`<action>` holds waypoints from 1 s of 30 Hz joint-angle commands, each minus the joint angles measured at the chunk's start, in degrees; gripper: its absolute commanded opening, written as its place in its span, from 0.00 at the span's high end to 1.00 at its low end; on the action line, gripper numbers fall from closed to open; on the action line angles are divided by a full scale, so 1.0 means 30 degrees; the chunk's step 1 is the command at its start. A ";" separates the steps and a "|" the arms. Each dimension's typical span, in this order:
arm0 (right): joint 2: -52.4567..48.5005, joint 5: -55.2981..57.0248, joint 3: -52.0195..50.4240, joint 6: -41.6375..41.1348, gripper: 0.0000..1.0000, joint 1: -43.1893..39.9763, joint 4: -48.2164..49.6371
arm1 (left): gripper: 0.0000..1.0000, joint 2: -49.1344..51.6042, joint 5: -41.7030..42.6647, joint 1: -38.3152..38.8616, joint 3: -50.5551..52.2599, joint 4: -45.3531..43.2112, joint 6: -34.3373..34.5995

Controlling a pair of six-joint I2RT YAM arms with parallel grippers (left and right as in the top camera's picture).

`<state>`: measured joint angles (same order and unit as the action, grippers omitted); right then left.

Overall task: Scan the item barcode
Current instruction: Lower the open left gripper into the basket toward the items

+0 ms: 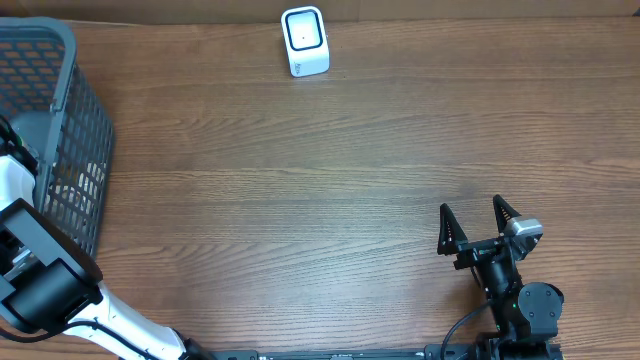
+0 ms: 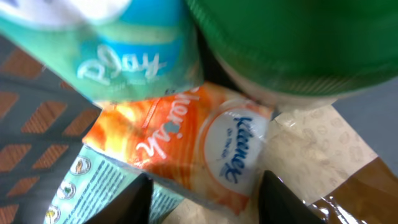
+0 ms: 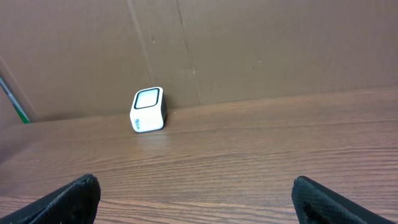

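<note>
Tabletop of brown wood grain, bare over most of its width; a plain brown panel wall stands along the far edge. Far left: one grey mesh basket, cut off by the frame edge. One left arm, white and black, reaches into it from the near-left corner, and its end is hidden from the overhead camera. The left wrist view looks into the basket and is crowded and partly blurred. I count five items: a teal package lettered "Play", a teal printed pack at lower left, an orange Kleenex pack in the middle, a large green object too blurred to identify, and brown-and-cream paper wrapping at right. The left gripper has its two dark fingers on either side of the Kleenex pack's near edge, at a moderate gap. Whether they pinch it I cannot tell, and no barcode is legible. Centre, at the far edge against the wall: one white scanner, with its pale window ringed in dark blue. Right, near edge: one right gripper, jaws spread wide, holding nothing, pointing toward the far wall.
</note>
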<state>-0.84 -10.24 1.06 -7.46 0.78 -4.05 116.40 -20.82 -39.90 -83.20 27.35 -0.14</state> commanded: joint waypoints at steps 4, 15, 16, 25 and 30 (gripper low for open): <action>0.0226 0.0095 -0.0204 0.0080 0.00 -0.0051 0.0102 | 0.85 0.0444 -0.0750 -0.0117 0.0321 -0.0168 -0.0029; 0.0226 0.0087 -0.0204 0.0080 0.00 -0.0051 0.0102 | 0.96 -0.0933 -0.1202 0.0634 0.0146 0.0000 0.0131; 0.0226 0.0095 -0.0204 0.0080 0.00 -0.0051 0.0102 | 0.96 -0.1304 -0.1246 0.0736 0.0146 0.0066 0.0197; 0.0226 0.0095 -0.0204 0.0080 0.00 -0.0051 0.0102 | 0.96 -0.5085 -0.1173 0.1071 0.0146 0.1515 0.1887; 0.0226 0.0087 -0.0204 0.0087 0.00 -0.0051 0.0102 | 0.96 -0.6885 -0.0095 0.1071 0.0146 0.2106 0.2266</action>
<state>-0.84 -10.24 1.06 -7.46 0.78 -4.05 98.41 -22.90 -36.47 -82.78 33.06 4.43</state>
